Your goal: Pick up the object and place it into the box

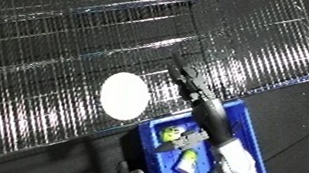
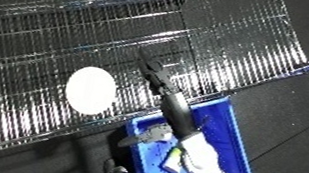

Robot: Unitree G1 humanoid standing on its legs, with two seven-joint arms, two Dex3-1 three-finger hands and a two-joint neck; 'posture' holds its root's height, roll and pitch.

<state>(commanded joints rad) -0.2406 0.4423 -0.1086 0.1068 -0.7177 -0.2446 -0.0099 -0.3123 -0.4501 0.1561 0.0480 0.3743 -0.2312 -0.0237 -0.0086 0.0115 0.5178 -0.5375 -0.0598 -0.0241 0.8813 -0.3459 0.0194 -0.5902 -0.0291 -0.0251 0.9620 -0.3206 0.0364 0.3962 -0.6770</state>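
You were in the reaching step: your right hand (image 1: 189, 83) was stretched out over the shiny, ribbed silver surface (image 1: 43, 30), beyond the far rim of the blue plastic bin (image 1: 248, 128), and nothing had been picked up yet. The white and silver forearm (image 1: 237, 164) ran up across the bin's interior, so the hand had passed above the bin on its way out. The black fingers looked straight and relaxed, grasping nothing, though they were thin and dark against the glare and I could not read them finely. Your left hand seemed to show at the bottom edge of both views.

The thing to fetch appeared to be the flat white round disc (image 1: 123, 96) lying on the silver surface. It sat to the left of your right hand and a little nearer to you, apart from the fingers, not touching them, and just beyond the bin's far left corner. Inside the bin, small yellow-green and white items (image 1: 179, 147) already lay on the floor beside the forearm.

The next move, as I judged it, called for you to swing the hand leftward and back toward the disc, lower the fingers to its edge, and close on it. A flat disc on a slick surface might slide away rather than lift.
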